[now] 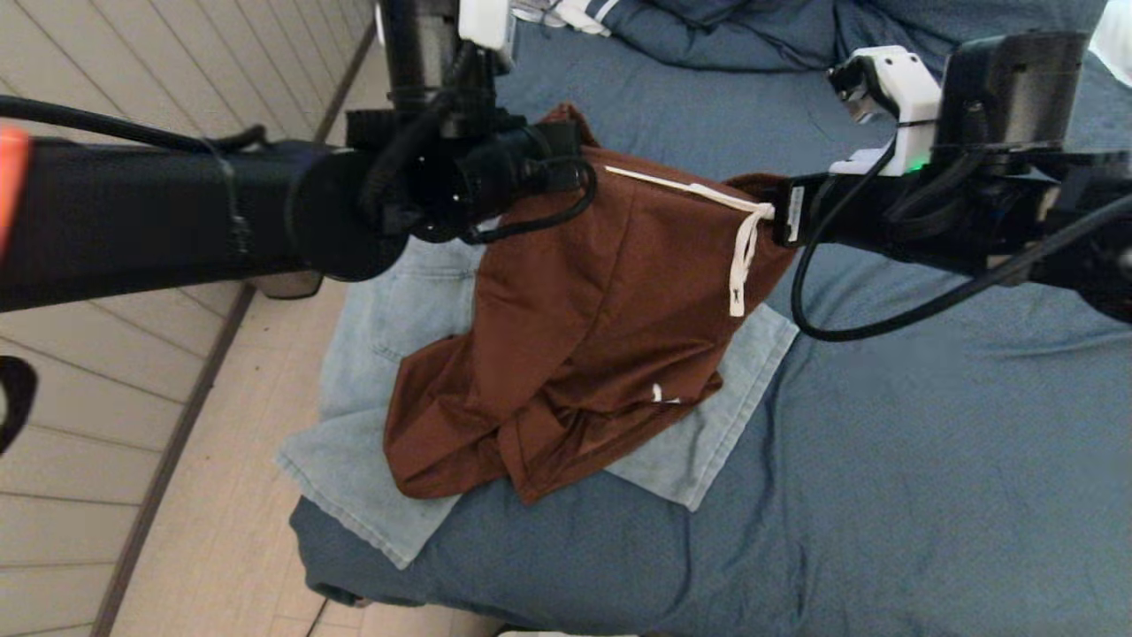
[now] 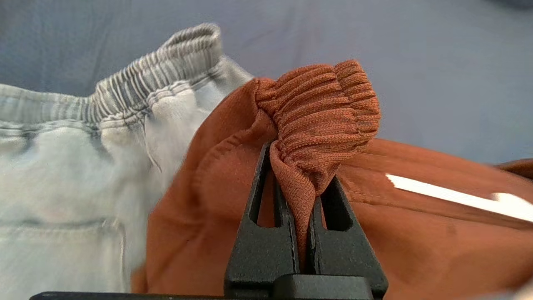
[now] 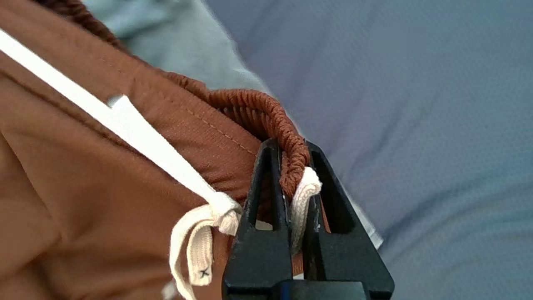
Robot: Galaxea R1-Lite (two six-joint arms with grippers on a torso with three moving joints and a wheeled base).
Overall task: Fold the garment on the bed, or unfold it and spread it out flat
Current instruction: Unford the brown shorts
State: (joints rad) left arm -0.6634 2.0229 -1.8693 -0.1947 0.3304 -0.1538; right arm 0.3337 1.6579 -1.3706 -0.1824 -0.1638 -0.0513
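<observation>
A rust-brown pair of shorts (image 1: pixel 584 336) with a white drawstring (image 1: pixel 738 257) hangs above the bed (image 1: pixel 884 460), held up by its ribbed waistband. My left gripper (image 2: pixel 297 166) is shut on one end of that waistband (image 2: pixel 320 112). At the other end my right gripper (image 3: pixel 289 166) is shut on the waistband (image 3: pixel 266 116) together with a loop of the drawstring (image 3: pixel 302 196). The legs of the shorts droop down onto a light-blue denim garment (image 1: pixel 389 318) lying flat on the slate-blue cover.
The bed's left edge (image 1: pixel 305 531) runs along a pale plank floor (image 1: pixel 106 416). Blue pillows (image 1: pixel 725 35) and a white striped cloth (image 1: pixel 575 13) lie at the far end. Open blue cover stretches to the right (image 1: pixel 955 495).
</observation>
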